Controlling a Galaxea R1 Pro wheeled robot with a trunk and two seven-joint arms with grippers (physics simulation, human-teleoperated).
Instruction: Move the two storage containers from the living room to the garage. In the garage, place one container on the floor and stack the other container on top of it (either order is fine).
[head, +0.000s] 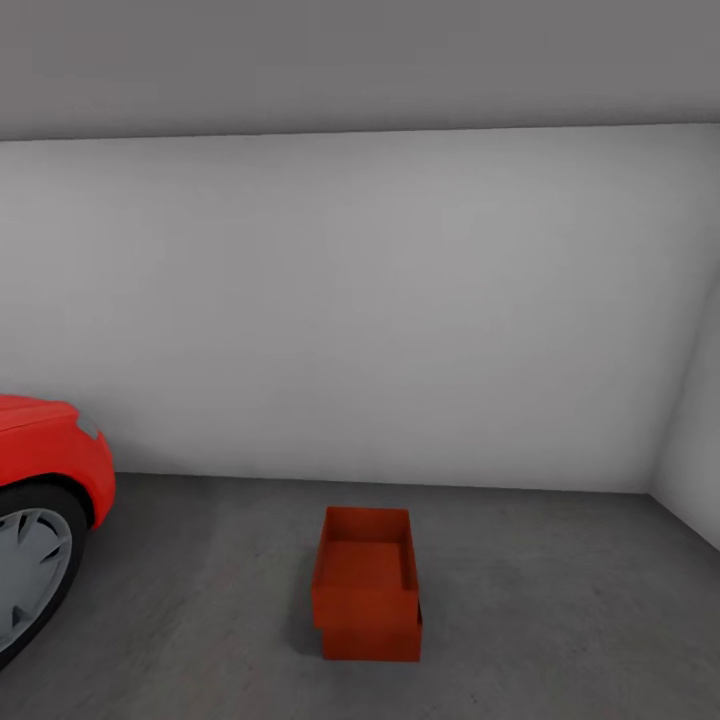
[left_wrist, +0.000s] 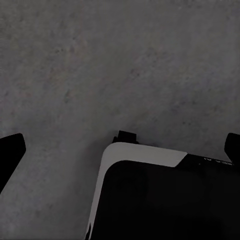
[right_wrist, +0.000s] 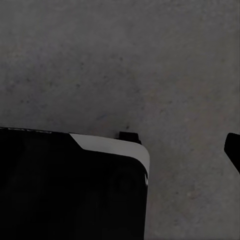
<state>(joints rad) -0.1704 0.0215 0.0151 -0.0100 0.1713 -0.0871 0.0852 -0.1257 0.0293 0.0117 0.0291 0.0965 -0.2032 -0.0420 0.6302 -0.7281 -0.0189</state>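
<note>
We see both bins (head: 366, 585) stacked on garage floor (head: 550, 600) near car (head: 45, 500), by wall. Left claw (left_wrist: 120, 150) spread wide, empty; right claw (right_wrist: 232, 147) aperture unclear. We judge stacking done; next: verify top bin sits square.

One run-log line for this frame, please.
place: garage | containers: one stacked on the other, on grey floor | red car: at left | left gripper: open, empty | right gripper: unclear

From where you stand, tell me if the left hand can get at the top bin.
Probably not yet. The top bin sits well ahead on the floor, while the left hand hangs open by the base; the path looks free.
</note>
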